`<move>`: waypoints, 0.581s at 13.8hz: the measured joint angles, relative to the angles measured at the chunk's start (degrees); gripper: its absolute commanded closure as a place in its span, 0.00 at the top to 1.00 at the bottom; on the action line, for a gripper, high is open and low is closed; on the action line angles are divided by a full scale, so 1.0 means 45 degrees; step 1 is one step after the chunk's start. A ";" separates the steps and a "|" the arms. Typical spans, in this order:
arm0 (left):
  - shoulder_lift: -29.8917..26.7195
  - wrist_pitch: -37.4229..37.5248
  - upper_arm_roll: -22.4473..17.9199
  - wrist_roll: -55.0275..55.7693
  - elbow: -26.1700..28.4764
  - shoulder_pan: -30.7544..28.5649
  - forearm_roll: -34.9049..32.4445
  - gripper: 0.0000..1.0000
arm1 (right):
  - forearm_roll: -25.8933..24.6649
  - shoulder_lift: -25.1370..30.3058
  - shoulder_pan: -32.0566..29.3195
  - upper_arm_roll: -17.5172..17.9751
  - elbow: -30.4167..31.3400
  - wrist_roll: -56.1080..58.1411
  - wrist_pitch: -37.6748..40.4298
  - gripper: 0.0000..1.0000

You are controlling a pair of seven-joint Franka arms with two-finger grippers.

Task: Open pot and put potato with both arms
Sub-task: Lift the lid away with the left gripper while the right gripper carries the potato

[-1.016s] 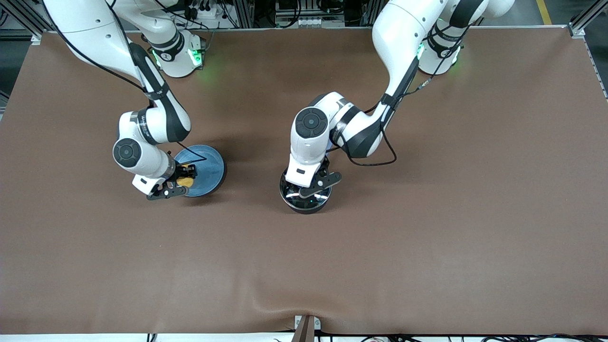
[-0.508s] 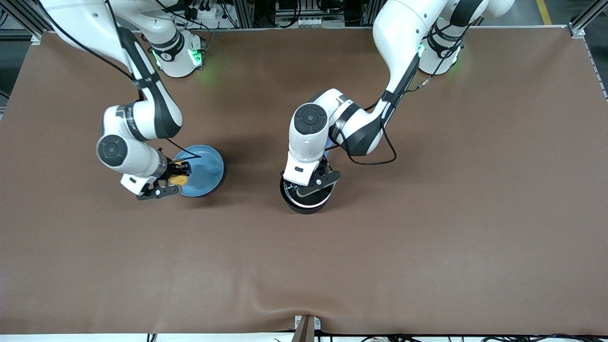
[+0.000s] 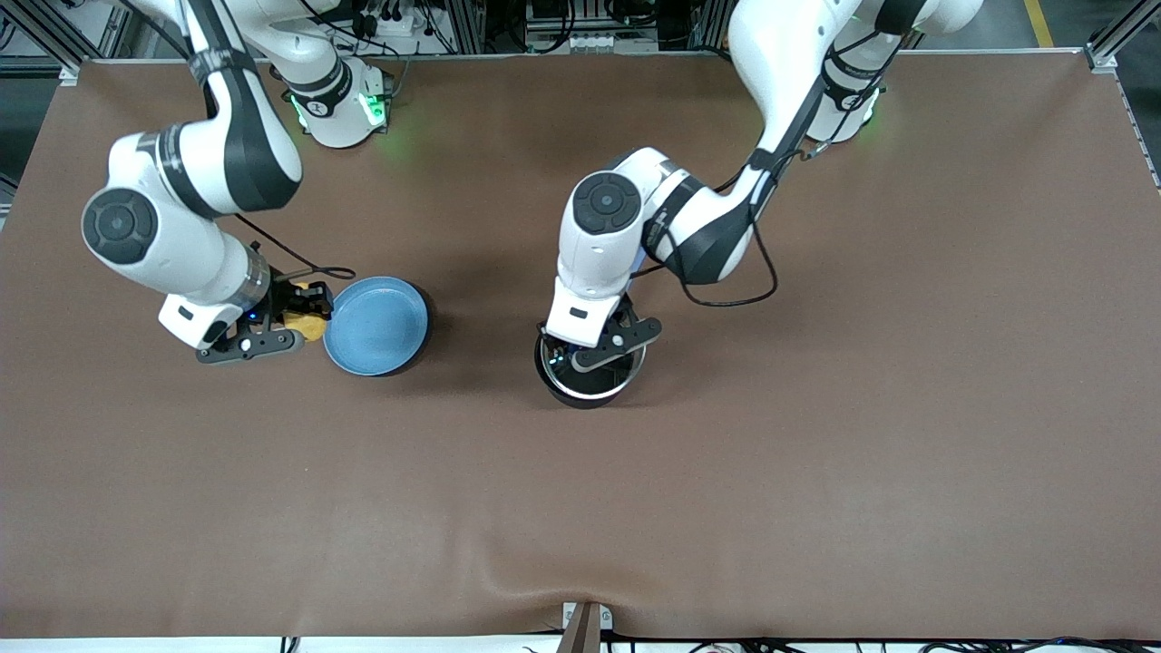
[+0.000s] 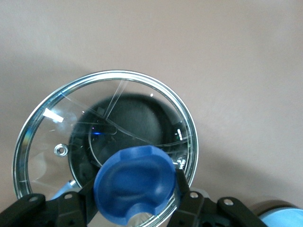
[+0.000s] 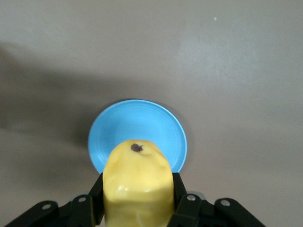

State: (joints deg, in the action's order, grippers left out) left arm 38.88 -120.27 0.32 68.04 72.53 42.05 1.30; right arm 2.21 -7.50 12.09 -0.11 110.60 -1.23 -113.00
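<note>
Potato point(image 3: 307, 322) clamped in right gripper point(image 3: 283, 319), lifted clear over counter point(image 3: 816, 453) beside the light-blue plate point(image 3: 376, 325), toward right arm's end. Right wrist view shows the fingers point(image 5: 94, 196) pinching the potato's sides, plate underneath and apart. Next, pot point(image 3: 585, 372) mid-counter, near the front camera relative to the arm bases. Left gripper point(image 3: 594, 349) clenched on the lid knob point(image 4: 135, 184); glass lid point(image 4: 104, 142) looks raised and offset from the black pot interior below, judging by the left wrist view.

Doing it well: lift lid straight up, then carry it aside so the pot mouth is fully clear. Right arm should keep potato high, cross over, lower centered before releasing. Avoid arm collision above pot.
</note>
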 measured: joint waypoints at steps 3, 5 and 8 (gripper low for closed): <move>-0.0932 0.1220 -0.0047 -0.1472 0.0049 -0.1049 -0.0007 0.00 | 0.0001 0.0018 0.1082 0.0319 -0.0413 -0.1949 -0.0025 0.00; -0.1482 0.1570 -0.0041 -0.2775 0.0345 -0.2061 -0.0007 0.00 | 0.0001 -0.0144 0.1684 0.1023 -0.0901 -0.3828 -0.0120 0.00; -0.2155 0.1647 -0.0013 -0.5017 0.1345 -0.3568 -0.0007 0.00 | -0.0005 -0.1335 0.3137 0.1387 -0.2501 -0.6643 -0.0183 0.00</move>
State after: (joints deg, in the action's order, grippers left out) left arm 29.19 -112.86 0.26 45.47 78.59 26.00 1.28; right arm 2.19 -13.51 26.20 6.13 99.35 -31.12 -113.82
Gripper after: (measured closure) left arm 0.396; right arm 0.432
